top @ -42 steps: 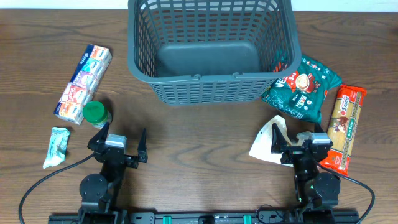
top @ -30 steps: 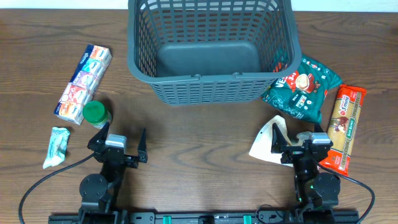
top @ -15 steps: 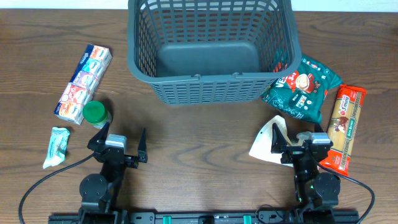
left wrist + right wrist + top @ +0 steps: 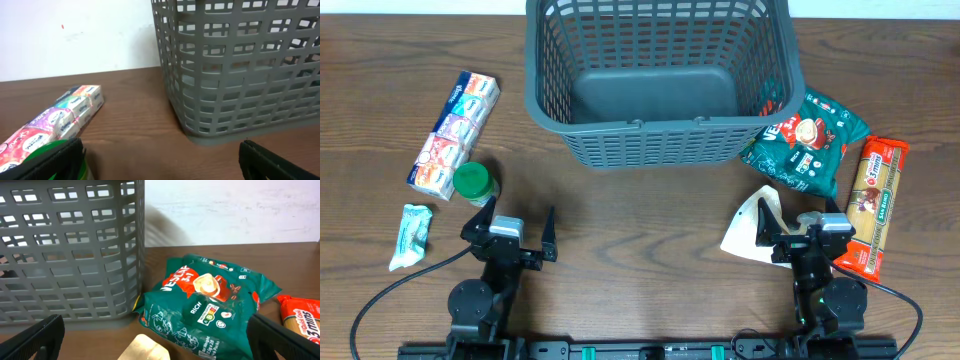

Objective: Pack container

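Observation:
The large dark grey basket [image 4: 655, 75] stands at the back centre, empty; it also shows in the left wrist view [image 4: 240, 70] and the right wrist view [image 4: 70, 250]. My left gripper [image 4: 510, 232] is open and empty near the front left, with a green-lidded jar [image 4: 474, 182] just behind its left finger. My right gripper [image 4: 798, 232] is open and empty near the front right, with a white wedge packet [image 4: 748, 230] at its left finger. A green coffee bag [image 4: 805, 140] lies right of the basket and shows in the right wrist view [image 4: 207, 305].
A multi-coloured pack of small boxes [image 4: 455, 120] lies at the left and shows in the left wrist view [image 4: 52, 125]. A small pale green packet [image 4: 410, 236] lies at the front left. An orange pasta packet [image 4: 875, 205] lies at the far right.

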You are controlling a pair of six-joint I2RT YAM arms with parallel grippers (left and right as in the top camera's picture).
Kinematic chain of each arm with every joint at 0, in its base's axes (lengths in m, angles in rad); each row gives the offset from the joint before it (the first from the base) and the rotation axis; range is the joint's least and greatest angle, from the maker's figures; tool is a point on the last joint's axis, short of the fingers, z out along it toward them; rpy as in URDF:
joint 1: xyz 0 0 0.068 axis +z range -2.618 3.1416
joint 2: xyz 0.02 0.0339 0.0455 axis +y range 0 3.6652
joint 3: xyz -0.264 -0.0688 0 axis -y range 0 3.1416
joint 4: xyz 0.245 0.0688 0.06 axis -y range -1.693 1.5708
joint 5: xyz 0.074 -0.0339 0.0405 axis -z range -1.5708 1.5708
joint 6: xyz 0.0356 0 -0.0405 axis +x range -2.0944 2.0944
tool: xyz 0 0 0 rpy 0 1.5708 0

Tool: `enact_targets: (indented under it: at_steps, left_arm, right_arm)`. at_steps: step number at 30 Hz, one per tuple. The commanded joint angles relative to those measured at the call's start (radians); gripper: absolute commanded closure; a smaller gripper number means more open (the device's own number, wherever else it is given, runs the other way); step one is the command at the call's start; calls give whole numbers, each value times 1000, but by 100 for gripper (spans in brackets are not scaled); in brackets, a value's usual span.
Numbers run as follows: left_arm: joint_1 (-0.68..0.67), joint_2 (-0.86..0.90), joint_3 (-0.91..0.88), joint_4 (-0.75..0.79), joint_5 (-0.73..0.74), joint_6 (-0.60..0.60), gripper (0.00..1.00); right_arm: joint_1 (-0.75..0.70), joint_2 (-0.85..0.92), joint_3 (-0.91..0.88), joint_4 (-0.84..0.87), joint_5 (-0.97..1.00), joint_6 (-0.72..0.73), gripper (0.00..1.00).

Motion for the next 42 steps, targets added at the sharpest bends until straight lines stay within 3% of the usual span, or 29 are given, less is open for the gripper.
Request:
enact_targets:
  at_steps: [1, 20, 26, 33, 42]
  left_arm:
    - [-4, -6, -16, -39, 6, 10, 1]
    - [-4, -6, -16, -28, -28, 8, 2]
    - [-3, 9, 48, -106, -31, -267, 2]
    - [-3, 181, 362, -436, -114, -264, 2]
    - [-3, 603, 764, -706, -109, -209, 2]
  right_arm:
    - [-8, -7, -4, 1, 18, -10, 1]
    - [-8, -6, -4, 5, 51, -7, 1]
    - [-8, 8, 32, -47, -95, 202, 1]
    - [-10, 110, 343, -373, -71, 139, 1]
    - [-85, 603, 906, -796, -42, 122, 1]
